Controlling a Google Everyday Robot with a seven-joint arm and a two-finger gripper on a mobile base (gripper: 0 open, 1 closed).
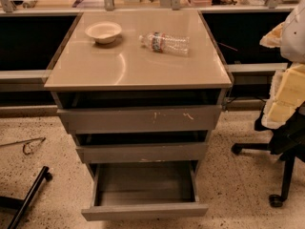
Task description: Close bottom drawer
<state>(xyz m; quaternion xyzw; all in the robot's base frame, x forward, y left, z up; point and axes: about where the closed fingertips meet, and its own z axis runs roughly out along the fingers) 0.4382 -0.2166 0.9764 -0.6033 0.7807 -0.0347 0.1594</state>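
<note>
The bottom drawer [144,210] is the lowest of three grey drawers in the tan-topped cabinet [133,66]. It is pulled far out toward me, and its shallow grey box looks empty inside. The middle drawer [142,152] stands slightly open. The larger top drawer [140,119], with white scratch marks on its front, is also slightly open. My gripper shows in the camera view. Its pale rounded shape [296,30] at the right edge is cut off by the frame.
A white bowl [103,31] and a lying plastic water bottle [164,42] rest on the cabinet top. An office chair with a black wheeled base [275,200] stands at the right. A black bar [28,194] and a thin wire tool [28,146] lie on the speckled floor at the left.
</note>
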